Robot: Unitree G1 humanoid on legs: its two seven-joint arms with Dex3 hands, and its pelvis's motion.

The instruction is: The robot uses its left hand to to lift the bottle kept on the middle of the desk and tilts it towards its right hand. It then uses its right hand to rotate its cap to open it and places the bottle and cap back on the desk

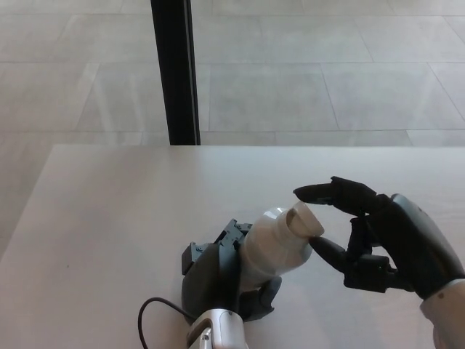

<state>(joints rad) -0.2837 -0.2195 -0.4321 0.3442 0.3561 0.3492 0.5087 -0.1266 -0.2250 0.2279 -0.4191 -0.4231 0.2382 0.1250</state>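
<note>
Bottle: a white plastic bottle (pixel 272 247) with a wide white screw cap (pixel 304 219), held above the pale matte tabletop (pixel 109 218) near its middle and tilted so the capped end points up and toward the robot's right.
Left robot hand: the dark grey left robot hand (pixel 221 273) is wrapped around the lower body of the bottle, fingers closed on it; a black cable (pixel 149 316) loops out beside its white wrist.
Right robot hand: the black right robot hand (pixel 370 233) sits at the cap, its fingers spread apart. An upper finger (pixel 320 193) reaches over the top edge of the cap and a lower finger (pixel 327 251) lies at the cap's underside; both appear to touch the cap, though firm contact cannot be told.
Cap: tipped up off the bottle's neck, between those two fingers.
Background: a black vertical post (pixel 174 73) rises beyond the far tabletop edge, against a light tiled floor (pixel 327 73).
</note>
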